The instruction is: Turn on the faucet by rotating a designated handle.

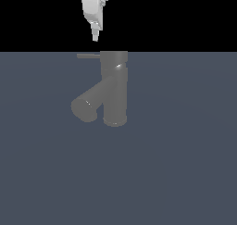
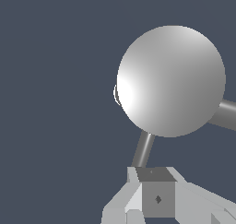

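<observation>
The dull grey faucet (image 1: 115, 87) stands upright on the flat grey ground. Its thick angled spout (image 1: 85, 106) branches down toward the exterior view's left. The thin handle (image 1: 88, 56) sticks out sideways from the top cap toward the exterior view's left. My gripper (image 1: 96, 35) hangs just above the handle's middle, apart from it, with its fingers together and nothing between them. In the wrist view I look down on the round top cap (image 2: 170, 80). There the handle (image 2: 144, 149) runs from the cap to my gripper (image 2: 146, 181), and the spout (image 2: 226, 114) pokes out at the edge.
Flat dark grey ground (image 1: 185, 164) lies all around the faucet. Nothing else shows on it.
</observation>
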